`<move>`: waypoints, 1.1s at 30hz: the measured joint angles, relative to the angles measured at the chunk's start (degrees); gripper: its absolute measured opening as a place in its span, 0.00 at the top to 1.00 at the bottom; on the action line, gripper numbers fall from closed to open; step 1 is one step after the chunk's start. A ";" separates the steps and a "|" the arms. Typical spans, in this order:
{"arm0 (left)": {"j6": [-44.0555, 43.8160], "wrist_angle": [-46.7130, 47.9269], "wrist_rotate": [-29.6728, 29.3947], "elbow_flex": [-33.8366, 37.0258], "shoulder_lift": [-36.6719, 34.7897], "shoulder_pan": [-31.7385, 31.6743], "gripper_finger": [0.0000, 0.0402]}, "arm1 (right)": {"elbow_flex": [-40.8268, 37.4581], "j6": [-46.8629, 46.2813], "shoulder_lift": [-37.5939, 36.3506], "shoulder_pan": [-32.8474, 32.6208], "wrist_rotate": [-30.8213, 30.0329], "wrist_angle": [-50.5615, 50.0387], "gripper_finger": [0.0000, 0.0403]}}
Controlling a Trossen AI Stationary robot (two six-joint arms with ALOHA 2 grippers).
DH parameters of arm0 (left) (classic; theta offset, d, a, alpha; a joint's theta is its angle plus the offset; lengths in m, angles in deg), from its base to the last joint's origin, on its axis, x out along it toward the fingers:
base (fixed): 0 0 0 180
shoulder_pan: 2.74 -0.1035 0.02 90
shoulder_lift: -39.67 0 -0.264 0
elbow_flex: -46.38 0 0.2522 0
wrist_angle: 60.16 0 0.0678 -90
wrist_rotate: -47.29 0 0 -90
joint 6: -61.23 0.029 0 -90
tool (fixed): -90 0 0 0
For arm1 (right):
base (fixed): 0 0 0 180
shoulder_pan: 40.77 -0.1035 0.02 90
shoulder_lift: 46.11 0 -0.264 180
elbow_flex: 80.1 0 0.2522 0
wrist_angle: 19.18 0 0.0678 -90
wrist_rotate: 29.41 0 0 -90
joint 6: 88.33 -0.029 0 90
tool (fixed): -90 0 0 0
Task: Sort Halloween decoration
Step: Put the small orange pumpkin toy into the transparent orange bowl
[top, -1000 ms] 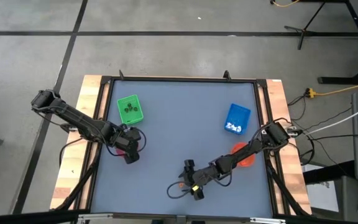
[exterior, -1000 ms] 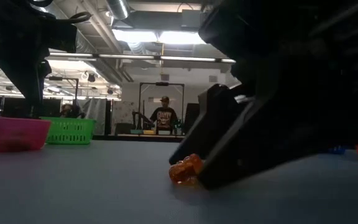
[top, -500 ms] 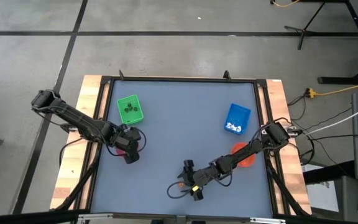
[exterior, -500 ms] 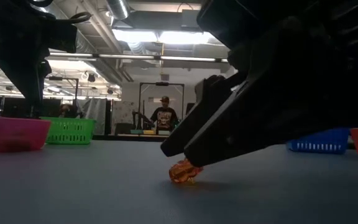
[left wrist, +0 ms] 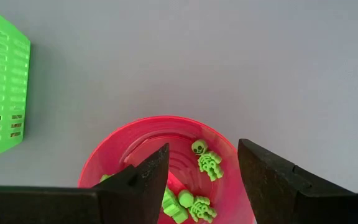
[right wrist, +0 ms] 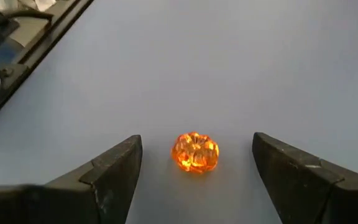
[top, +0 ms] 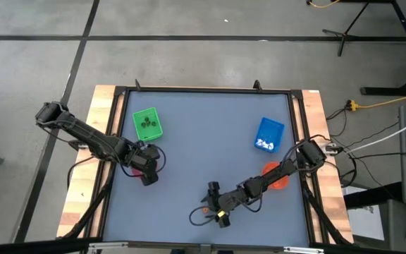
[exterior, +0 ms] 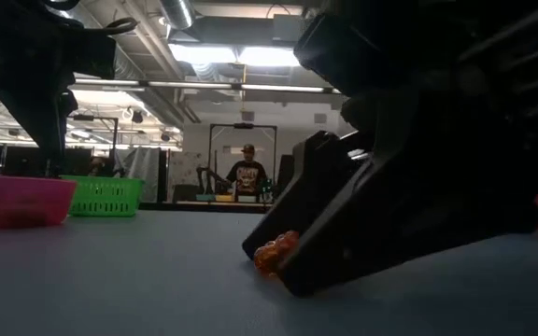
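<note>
1. Since half a second ago the right end effector (exterior: pixel 283 266) has come back down to the desk in the low view: its dark fingers again sit low around the small translucent orange pumpkin figure (exterior: pixel 276 253), and the blue tray that showed behind it is hidden again. In the high view nothing else has shifted.
2. The right end effector (right wrist: pixel 194 158) is open, its two dark fingers (right wrist: pixel 114 165) well apart with the orange pumpkin (right wrist: pixel 195 151) lying between them on the grey desk (right wrist: pixel 229 62), touching neither.
3. In the high view this end effector (top: pixel 215 207) is near the desk's front edge, with the pumpkin (top: pixel 205 209) just beside it.
4. The left end effector (left wrist: pixel 197 171) is open and empty, hanging over the round pink plastic bowl (left wrist: pixel 143 134).
5. Small bright green skeleton figures (left wrist: pixel 208 160) lie inside that bowl, one between the fingers and others lower in it.
6. In the high view the left end effector (top: pixel 146 169) is at the desk's left side, near the green square slotted tray (top: pixel 147 124), which holds a few dark figures (top: pixel 146 125).
7. On the right side sits the blue square tray (top: pixel 268 134) with white figures (top: pixel 264 144) in it.
8. Nearer the front, under the right arm, is the round orange bowl (top: pixel 279 178).
9. In the low view a person (exterior: pixel 246 175) stands far behind the desk.
</note>
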 joint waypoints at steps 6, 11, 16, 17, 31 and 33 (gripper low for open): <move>0.00 -0.30 0.00 -0.02 -0.02 0.00 0.56 | 0.07 -0.38 1.07 -0.04 -0.12 1.08 0.24; 0.00 -0.54 0.02 -0.01 -0.02 0.00 0.56 | 0.09 -0.37 1.44 -0.01 -0.17 1.62 0.33; 0.00 -0.68 0.00 0.00 -0.02 0.00 0.56 | 0.09 -0.44 1.47 0.02 -0.21 1.56 0.47; 0.00 -0.66 0.00 -0.01 -0.02 0.00 0.56 | 0.09 -0.44 1.47 0.04 -0.21 1.56 0.49; -0.02 -0.66 0.00 -0.01 -0.02 0.00 0.56 | 0.07 -0.51 1.60 0.04 0.27 2.20 0.66; -0.02 -0.66 0.00 0.00 -0.02 0.00 0.56 | 0.07 -0.51 1.60 0.02 0.28 2.20 0.67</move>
